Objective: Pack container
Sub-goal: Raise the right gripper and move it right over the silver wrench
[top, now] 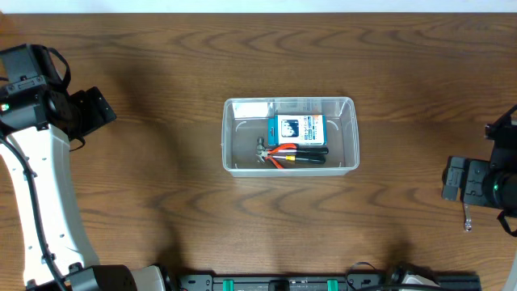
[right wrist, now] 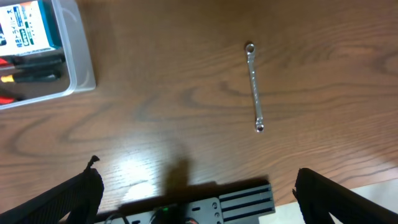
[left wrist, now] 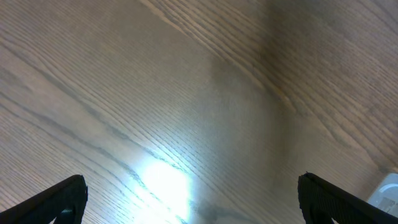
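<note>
The clear plastic container (top: 353, 133) sits in the middle of the wooden table. It holds a small blue-and-white box (top: 296, 128) and orange-handled pliers (top: 292, 156). My left gripper (top: 98, 110) is far to its left, open and empty above bare wood (left wrist: 193, 199). My right gripper (top: 451, 180) is far to its right, open and empty (right wrist: 196, 199). A small silver wrench (right wrist: 254, 87) lies on the table by the right gripper (top: 467, 217). The right wrist view shows the container's corner (right wrist: 81, 68) at top left.
The table's front edge with a black rail (right wrist: 242, 199) lies just below the right gripper. A corner of the container (left wrist: 388, 190) shows at the lower right of the left wrist view.
</note>
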Controlling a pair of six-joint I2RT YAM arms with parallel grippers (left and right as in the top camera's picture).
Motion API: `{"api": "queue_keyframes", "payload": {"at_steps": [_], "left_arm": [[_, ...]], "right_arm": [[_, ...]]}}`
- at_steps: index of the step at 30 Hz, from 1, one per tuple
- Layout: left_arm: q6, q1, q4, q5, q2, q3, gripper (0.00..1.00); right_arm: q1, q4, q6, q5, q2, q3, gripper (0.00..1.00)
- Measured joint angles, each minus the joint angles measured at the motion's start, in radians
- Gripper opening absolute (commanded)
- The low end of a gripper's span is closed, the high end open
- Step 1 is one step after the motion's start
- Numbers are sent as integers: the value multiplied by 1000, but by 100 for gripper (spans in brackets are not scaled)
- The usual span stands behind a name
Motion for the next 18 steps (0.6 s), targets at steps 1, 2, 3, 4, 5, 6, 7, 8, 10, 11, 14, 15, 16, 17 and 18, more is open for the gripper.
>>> {"api": "queue_keyframes", "payload": {"at_steps": [1, 2, 3, 4, 5, 6, 7, 8, 10, 11, 14, 15, 16, 17, 18], "left_arm": [[0, 0, 0, 0, 0, 0, 98], [0, 0, 0, 0, 0, 0, 98], [0, 0, 0, 0, 0, 0, 98], [0, 0, 0, 0, 0, 0, 98], [0, 0, 0, 0, 0, 0, 98], [0, 0, 0, 0, 0, 0, 98], [0, 0, 0, 0, 0, 0, 98], [0, 0, 0, 0, 0, 0, 98], [0, 0, 0, 0, 0, 0, 98], [0, 0, 0, 0, 0, 0, 98], [0, 0, 0, 0, 0, 0, 98], [0, 0, 0, 0, 0, 0, 99], [0, 0, 0, 0, 0, 0, 98], [0, 0, 0, 0, 0, 0, 98], [0, 0, 0, 0, 0, 0, 98]], "right_arm": [[0, 15, -10, 0, 0, 0, 99], [0, 26, -23, -1, 2, 0, 99], [0, 35, -34, -2, 3, 0, 99], [0, 45, -54, -3, 8, 0, 99], [0, 47, -77, -10, 14, 0, 99], [0, 45, -108, -23, 24, 0, 99], [0, 39, -144, -38, 35, 0, 99], [0, 29, -180, -54, 47, 0, 99], [0, 9, -245, -81, 75, -2, 99], [0, 8, -275, -92, 94, -4, 99], [0, 8, -318, -95, 145, -5, 99], [0, 9, -322, -96, 159, -6, 99], [0, 11, -323, -99, 172, -6, 99], [0, 13, -320, -102, 185, -7, 99], [0, 11, -319, -102, 195, -7, 99]]}}
